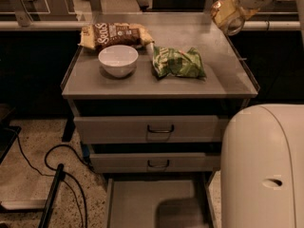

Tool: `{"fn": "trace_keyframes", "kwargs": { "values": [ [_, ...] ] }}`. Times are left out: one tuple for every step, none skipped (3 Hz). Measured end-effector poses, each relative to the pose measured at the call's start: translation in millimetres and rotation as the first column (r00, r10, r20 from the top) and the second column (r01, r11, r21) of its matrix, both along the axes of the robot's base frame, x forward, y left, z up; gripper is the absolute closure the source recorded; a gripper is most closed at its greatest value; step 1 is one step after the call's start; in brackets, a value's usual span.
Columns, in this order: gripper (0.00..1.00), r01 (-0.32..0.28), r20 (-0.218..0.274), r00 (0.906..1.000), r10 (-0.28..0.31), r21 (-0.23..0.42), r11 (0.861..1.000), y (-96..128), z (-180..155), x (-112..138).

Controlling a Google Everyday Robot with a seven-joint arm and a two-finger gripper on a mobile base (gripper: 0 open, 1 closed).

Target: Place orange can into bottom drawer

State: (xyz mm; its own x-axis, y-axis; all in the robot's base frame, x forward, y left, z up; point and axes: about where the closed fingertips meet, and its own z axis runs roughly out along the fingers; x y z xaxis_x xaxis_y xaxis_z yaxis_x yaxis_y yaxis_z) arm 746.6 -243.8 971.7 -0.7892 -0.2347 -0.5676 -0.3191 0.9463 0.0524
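My gripper (227, 17) is at the top right, raised over the cabinet top's back right corner. It is shut on the orange can (220, 11), a small orange-brown can with pale markings that is held above the surface and partly hidden by the fingers. The bottom drawer (142, 205) is pulled open at the foot of the cabinet. It shows a flat grey floor with a shadow on it and nothing inside. My arm's large white body (266, 170) is to the right of the drawer.
On the grey cabinet top (218, 82) are a white bowl (118, 59), a green snack bag (177, 63) and a brown snack bag (114, 34). The two upper drawers (152, 128) are closed. Black cables (52, 175) lie on the floor at the left.
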Motion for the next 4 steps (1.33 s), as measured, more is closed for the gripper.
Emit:
{"fn": "trace_keyframes", "kwargs": {
  "values": [
    [1.00, 0.000, 0.006, 1.0000, 0.000, 0.002, 1.000, 2, -2, 4],
    [1.00, -0.004, -0.013, 0.9999, 0.004, 0.031, 1.000, 0, -6, -3],
    [1.00, -0.021, -0.050, 0.9984, 0.025, 0.092, 0.996, -2, -1, -29],
    [1.00, -0.061, -0.071, 0.9949, 0.072, 0.141, 0.988, 10, 3, -53]
  ]
}}
